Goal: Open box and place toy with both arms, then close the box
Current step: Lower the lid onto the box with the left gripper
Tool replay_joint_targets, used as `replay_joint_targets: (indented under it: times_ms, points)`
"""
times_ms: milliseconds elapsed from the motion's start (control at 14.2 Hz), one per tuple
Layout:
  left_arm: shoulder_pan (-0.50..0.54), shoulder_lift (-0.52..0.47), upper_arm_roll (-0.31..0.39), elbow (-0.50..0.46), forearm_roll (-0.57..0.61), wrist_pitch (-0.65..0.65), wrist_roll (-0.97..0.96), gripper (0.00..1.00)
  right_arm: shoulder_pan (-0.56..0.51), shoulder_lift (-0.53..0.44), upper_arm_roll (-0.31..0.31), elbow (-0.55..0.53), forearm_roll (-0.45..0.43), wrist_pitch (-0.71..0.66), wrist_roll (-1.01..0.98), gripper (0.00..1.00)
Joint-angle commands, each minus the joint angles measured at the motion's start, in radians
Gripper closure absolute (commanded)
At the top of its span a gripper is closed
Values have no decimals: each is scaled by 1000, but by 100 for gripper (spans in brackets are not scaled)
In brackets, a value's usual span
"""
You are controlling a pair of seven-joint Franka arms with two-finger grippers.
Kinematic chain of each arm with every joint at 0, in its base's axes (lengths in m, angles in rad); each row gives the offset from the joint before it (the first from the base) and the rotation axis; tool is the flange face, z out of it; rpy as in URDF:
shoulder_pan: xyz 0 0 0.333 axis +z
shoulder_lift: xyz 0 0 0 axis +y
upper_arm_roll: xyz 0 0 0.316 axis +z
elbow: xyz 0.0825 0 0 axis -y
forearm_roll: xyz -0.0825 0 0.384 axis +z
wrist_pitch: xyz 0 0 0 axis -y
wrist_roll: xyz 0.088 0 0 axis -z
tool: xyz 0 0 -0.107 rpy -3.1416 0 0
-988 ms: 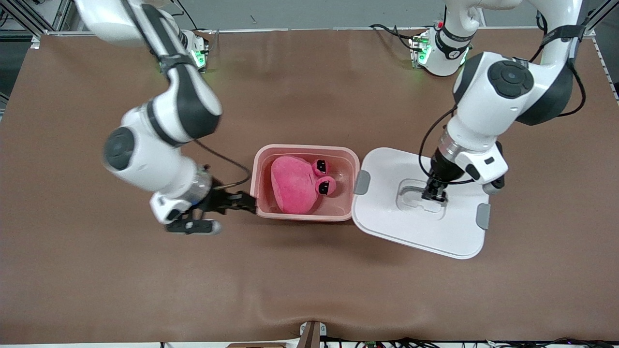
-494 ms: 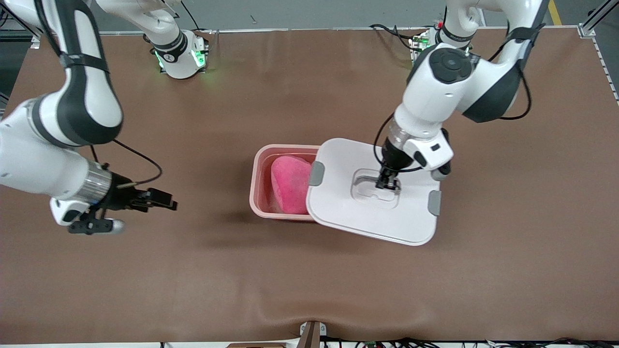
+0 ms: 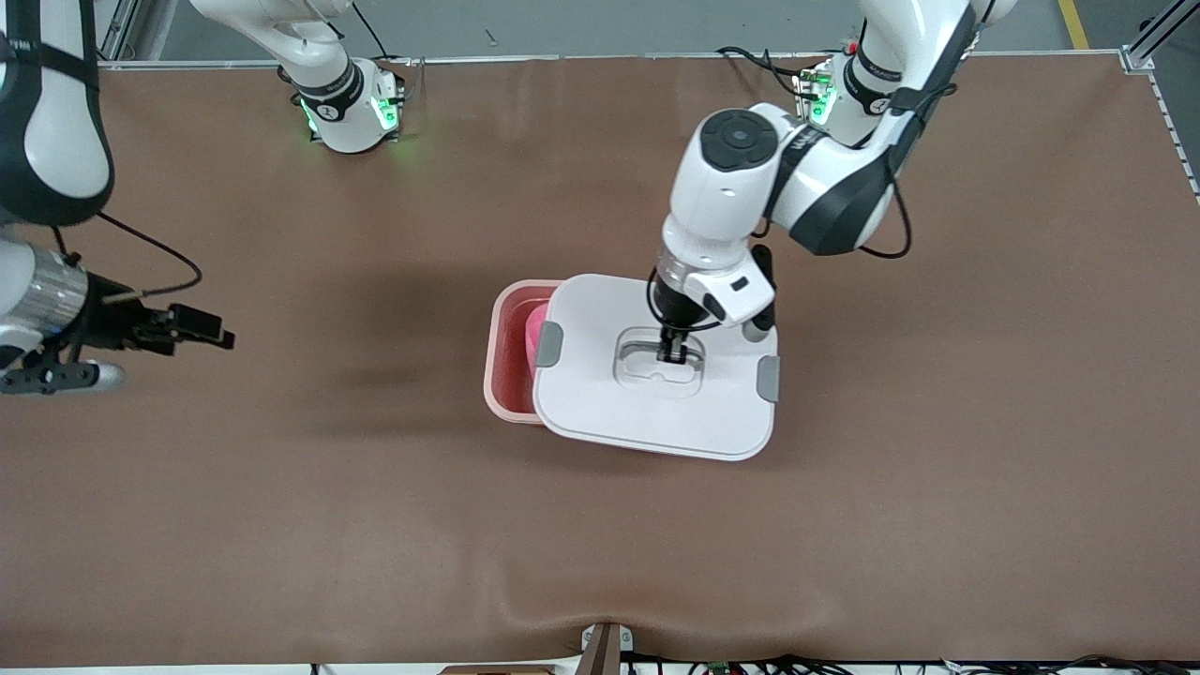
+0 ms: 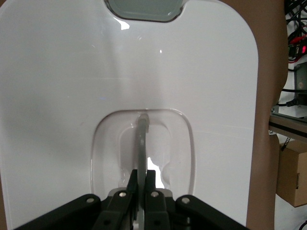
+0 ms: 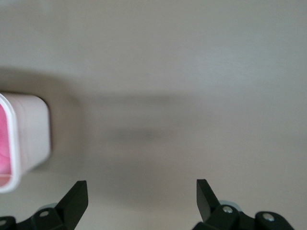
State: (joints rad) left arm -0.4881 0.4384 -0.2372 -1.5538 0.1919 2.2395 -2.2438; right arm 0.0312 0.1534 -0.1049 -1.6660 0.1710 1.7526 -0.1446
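Two steps look done to us: the box (image 3: pixel 511 352) is open and the toy (image 3: pixel 534 330) lies inside it. Closing remains. Our left pincer (image 3: pixel 672 353) is clamped on the handle (image 4: pixel 142 143) of the lid (image 3: pixel 647 412), held over most of the box at the desk's (image 3: pixel 600 544) middle. Our right pincer (image 3: pixel 202 330) waits with its fingers wide apart over the right arm's end. We read no writing.

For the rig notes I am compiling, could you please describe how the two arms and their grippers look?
Both arms have glossy white shells with black joint sections and round black caps. The left arm carries a thin black cable looping toward its wrist; the right arm has one too, beside a silver wrist ring. Each base glows green. The left gripper and right gripper are black, with two slim fingers.
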Motion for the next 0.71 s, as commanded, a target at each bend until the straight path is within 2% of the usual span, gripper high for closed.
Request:
replay_joint_targets:
  times_ms: [0, 353, 635]
  points:
    - [-56, 60, 15, 81, 38, -14, -91, 100, -39, -100, 19, -43, -86, -39, 7, 0]
    - [-89, 101, 13, 89, 87, -12, -135, 100, -39, -188, 20, -43, -148, -174, 91, 0]
    - [-109, 125, 13, 97, 89, -6, -163, 100, -39, -210, 20, -38, -156, -189, 91, 0]
